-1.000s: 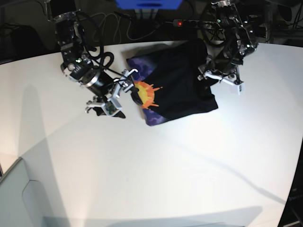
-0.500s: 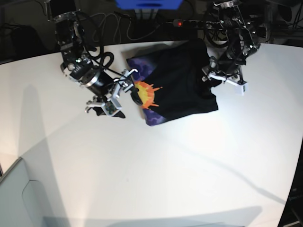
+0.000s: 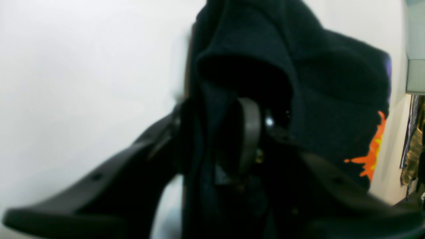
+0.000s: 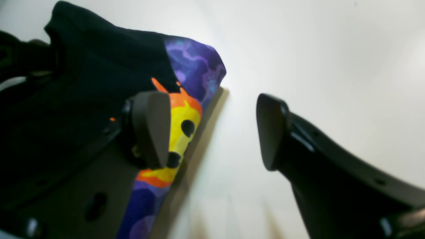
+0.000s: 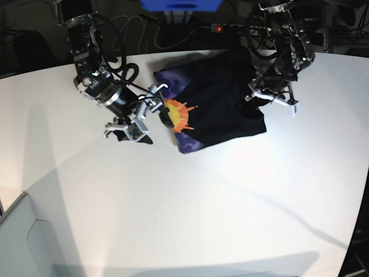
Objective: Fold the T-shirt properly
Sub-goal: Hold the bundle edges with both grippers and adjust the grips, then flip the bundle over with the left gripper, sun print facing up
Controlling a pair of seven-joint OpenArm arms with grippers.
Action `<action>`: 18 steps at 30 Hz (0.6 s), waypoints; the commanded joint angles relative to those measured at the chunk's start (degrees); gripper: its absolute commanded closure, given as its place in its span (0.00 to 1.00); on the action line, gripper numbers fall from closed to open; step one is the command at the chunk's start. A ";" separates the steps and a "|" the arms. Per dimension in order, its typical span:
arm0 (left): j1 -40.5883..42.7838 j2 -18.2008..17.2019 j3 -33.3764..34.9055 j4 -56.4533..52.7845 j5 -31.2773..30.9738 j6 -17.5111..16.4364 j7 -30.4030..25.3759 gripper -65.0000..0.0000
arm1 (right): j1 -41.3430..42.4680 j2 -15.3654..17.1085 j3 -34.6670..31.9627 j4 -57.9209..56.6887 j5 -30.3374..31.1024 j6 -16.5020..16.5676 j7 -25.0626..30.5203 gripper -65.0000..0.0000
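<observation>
Here the T-shirt (image 5: 216, 101) lies part-folded at the far side of the worktop (image 5: 202, 202). Our left tool (image 5: 270, 97) has black cloth between its jaws – apparently gripping a fold. Our right tool (image 4: 212, 132) waits wide open, empty, at the printed edge.

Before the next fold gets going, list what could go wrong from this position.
1. The left gripper has black cloth of the T-shirt bunched between its fingers; it may lift several layers and undo the fold.
2. The right gripper hangs open beside the sun print, one finger over the edge; closing may snag and drag that edge.
</observation>
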 commanded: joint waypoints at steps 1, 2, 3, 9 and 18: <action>0.84 0.06 0.17 -0.01 1.95 1.12 2.94 0.74 | 0.58 0.13 0.15 1.24 0.80 0.14 1.49 0.40; 0.84 0.06 0.17 -0.01 2.04 1.12 3.11 0.74 | 0.67 0.13 0.15 1.24 0.80 0.14 1.49 0.40; 0.93 0.06 0.17 -0.10 2.04 1.12 3.03 0.75 | 0.67 0.13 0.15 1.24 0.80 0.14 1.49 0.40; 0.49 -0.30 0.17 -2.65 2.04 1.03 2.85 0.90 | 0.93 0.13 0.15 1.24 0.80 0.14 1.49 0.40; -8.04 -8.56 13.62 -12.41 2.13 1.03 2.76 1.00 | 0.67 2.42 5.42 1.33 0.89 -0.04 1.67 0.40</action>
